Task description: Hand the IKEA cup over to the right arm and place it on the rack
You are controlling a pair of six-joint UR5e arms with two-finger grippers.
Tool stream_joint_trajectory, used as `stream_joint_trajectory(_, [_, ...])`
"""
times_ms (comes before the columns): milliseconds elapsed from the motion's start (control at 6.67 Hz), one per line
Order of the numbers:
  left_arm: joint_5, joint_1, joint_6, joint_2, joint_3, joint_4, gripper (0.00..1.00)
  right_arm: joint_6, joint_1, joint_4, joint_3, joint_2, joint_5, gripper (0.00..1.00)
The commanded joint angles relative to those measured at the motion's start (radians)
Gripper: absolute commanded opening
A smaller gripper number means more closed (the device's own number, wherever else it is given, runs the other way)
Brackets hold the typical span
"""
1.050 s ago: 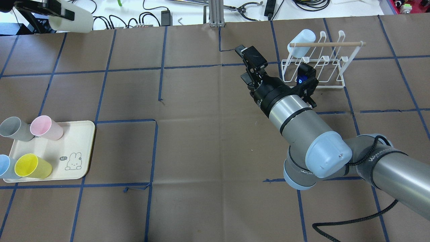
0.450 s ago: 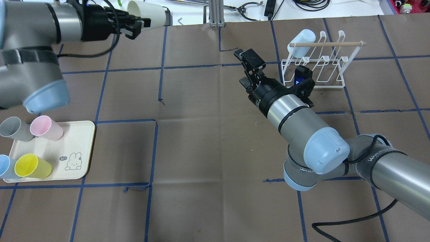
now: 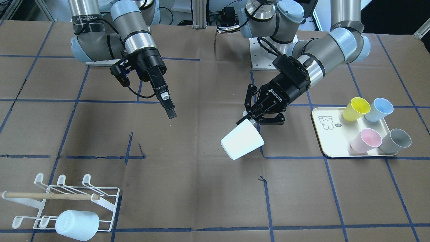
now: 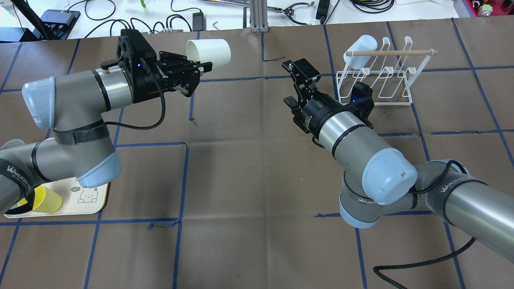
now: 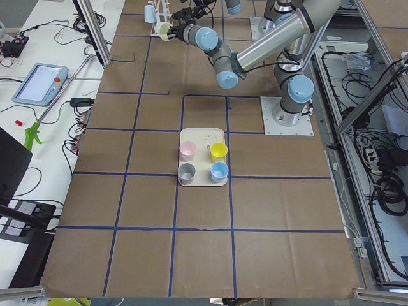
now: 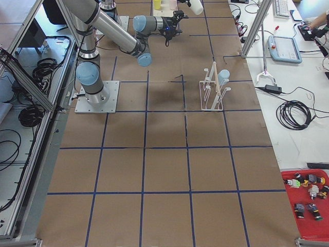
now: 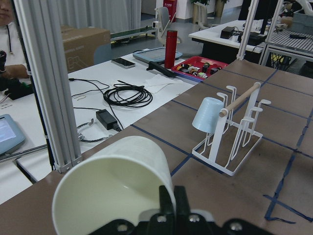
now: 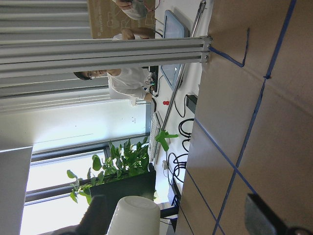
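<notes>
My left gripper (image 4: pixel 204 66) is shut on the rim of a white cup (image 4: pixel 209 52) and holds it on its side above the table, mouth towards the gripper. The cup also shows in the front view (image 3: pixel 242 144) and the left wrist view (image 7: pixel 112 186), pinched at the rim. My right gripper (image 4: pixel 288 82) is open and empty, right of the cup with a gap between them, its fingers pointing towards the cup. The right wrist view shows the cup (image 8: pixel 134 215) at a distance. The white wire rack (image 4: pixel 377 76) stands behind the right gripper and holds a pale blue cup (image 4: pixel 361 50).
A cream tray (image 3: pixel 322 134) at the robot's left holds yellow (image 3: pixel 356 108), blue (image 3: pixel 379 109), pink (image 3: pixel 366 140) and grey (image 3: pixel 395 141) cups. An aluminium post (image 4: pixel 257 16) and cables lie past the table's far edge. The rack's wooden dowel (image 4: pixel 391 52) runs across its top.
My left arm has swung in from the far left, carrying the white cup towards the table's middle. The right gripper has shifted only slightly and stays open.
</notes>
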Motion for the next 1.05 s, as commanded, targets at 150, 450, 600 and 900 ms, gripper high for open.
stream_joint_trajectory(150, [-0.078,-0.003,-0.008,-0.068,-0.081,0.151,0.02,0.014,0.023,0.163,-0.037,-0.005,0.001,1.00])
stream_joint_trajectory(450, [-0.101,-0.008,-0.130,-0.101,-0.080,0.281,0.04,0.019,0.049,0.240,-0.086,0.002,0.000,0.99])
stream_joint_trajectory(600, [-0.098,-0.020,-0.153,-0.113,-0.078,0.302,0.04,0.062,0.066,0.269,-0.102,0.002,-0.011,0.98])
stream_joint_trajectory(900, [-0.090,-0.040,-0.154,-0.118,-0.078,0.310,0.04,0.120,0.093,0.275,-0.144,0.031,-0.034,0.98])
